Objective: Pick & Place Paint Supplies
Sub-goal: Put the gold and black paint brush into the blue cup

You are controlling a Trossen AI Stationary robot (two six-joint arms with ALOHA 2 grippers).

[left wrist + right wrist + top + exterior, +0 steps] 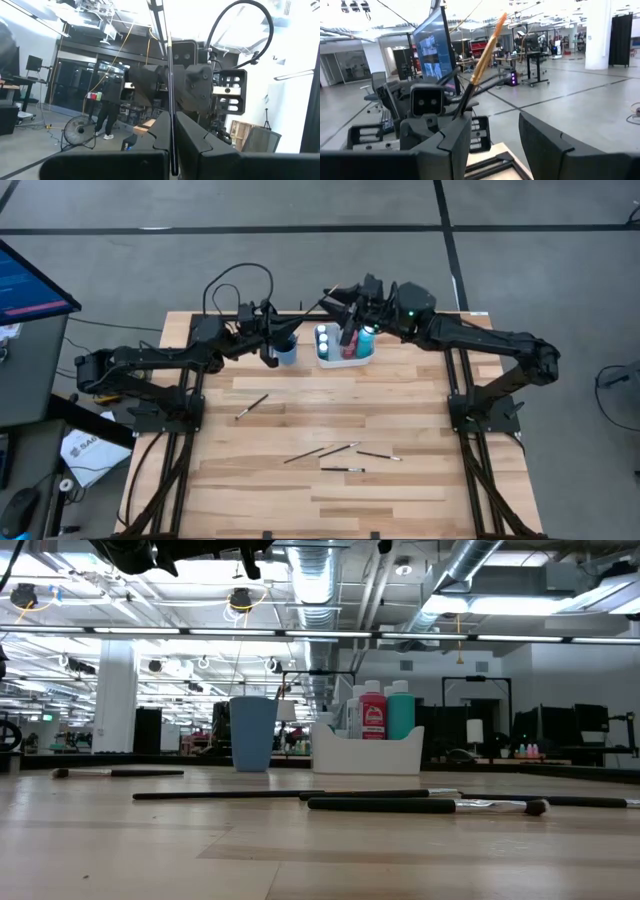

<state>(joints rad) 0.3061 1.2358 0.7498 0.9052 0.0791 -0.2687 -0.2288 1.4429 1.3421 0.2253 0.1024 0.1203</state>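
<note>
My left gripper hovers level over the blue cup at the table's far side, shut on a thin dark-handled paintbrush. The brush slants well over toward my right gripper with its golden bristle end up. My right gripper is open and faces the left one from above the white tray; the brush is close beside one of its fingers. Red, teal and white-capped bottles stand in the tray. Several brushes lie flat on the table. My left gripper pinches the brush's dark handle between its two fingers. The fingers come in level from the table's left and point roughly along the handle. The brush is lifted clear, slanting well over, and its shaft rises above the fingers.
The cup and the tray stand side by side near the far edge. Loose brushes lie at mid-table and toward the near side. Bare wood lies at both sides of the table. A monitor stands off the left side.
</note>
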